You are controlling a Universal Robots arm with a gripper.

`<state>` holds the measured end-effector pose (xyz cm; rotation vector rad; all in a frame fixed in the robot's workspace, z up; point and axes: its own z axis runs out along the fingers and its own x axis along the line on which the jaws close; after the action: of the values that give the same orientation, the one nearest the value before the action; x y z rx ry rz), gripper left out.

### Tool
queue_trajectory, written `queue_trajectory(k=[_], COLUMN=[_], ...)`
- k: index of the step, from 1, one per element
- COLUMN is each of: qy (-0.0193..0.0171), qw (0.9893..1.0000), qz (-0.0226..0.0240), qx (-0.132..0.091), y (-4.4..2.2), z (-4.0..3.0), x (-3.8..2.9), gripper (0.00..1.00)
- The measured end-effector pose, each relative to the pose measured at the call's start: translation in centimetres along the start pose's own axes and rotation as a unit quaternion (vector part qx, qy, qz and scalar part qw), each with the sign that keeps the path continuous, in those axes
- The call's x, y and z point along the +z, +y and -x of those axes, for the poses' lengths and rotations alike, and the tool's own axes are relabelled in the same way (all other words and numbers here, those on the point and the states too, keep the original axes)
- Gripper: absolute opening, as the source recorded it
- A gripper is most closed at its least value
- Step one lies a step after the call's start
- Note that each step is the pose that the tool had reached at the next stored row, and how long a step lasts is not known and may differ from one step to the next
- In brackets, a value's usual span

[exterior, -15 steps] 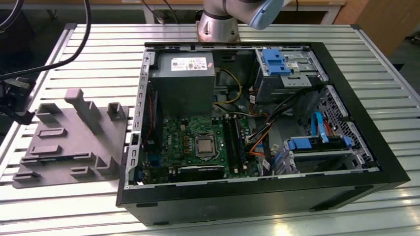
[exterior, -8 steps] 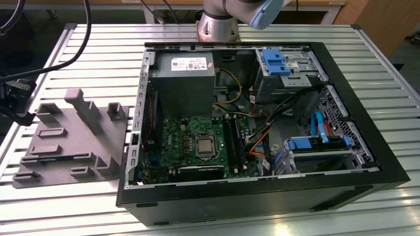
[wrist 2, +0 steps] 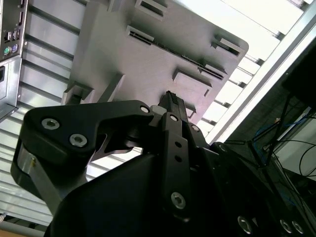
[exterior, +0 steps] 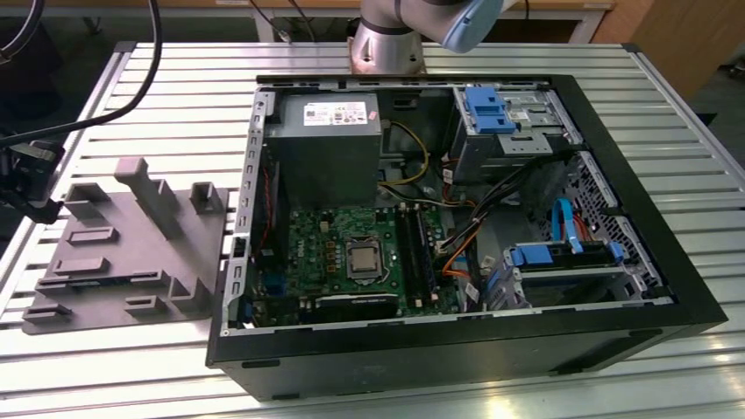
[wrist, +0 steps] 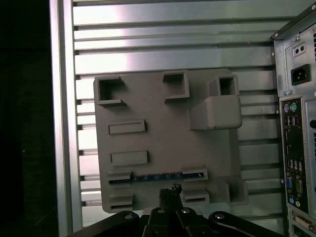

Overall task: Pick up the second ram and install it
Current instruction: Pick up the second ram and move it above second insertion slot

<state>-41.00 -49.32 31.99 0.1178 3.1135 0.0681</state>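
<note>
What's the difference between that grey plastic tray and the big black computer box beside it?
The grey tray is low, flat and small; the computer case is black, boxy and far bigger. In the first wrist view the tray carries one memory stick slotted into it; the case lies open, packed with a circuit board and cables. Both rest on the slatted metal table.

Matt plastic tray (wrist: 163, 128); ribbed, seemingly metal table (wrist: 173, 54).
</note>
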Motion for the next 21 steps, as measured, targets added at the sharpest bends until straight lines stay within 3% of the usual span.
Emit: queue_trajectory(k=[7,12,16,21], qy=[0.0009,0.0024,0.0037,0.0054], qw=[0.9998,0.9986,0.9965,0.9926], qz=[0.0005,0.0013,0.002,0.0029], qx=[-0.02,-0.053,-0.083,-0.121], y=[0.0,0.0,0.0,0.0], z=[-0.01,-0.02,-0.02,-0.02], x=[0.0,0.0,0.0,0.0], gripper=[0.11,0.11,0.11,0.11])
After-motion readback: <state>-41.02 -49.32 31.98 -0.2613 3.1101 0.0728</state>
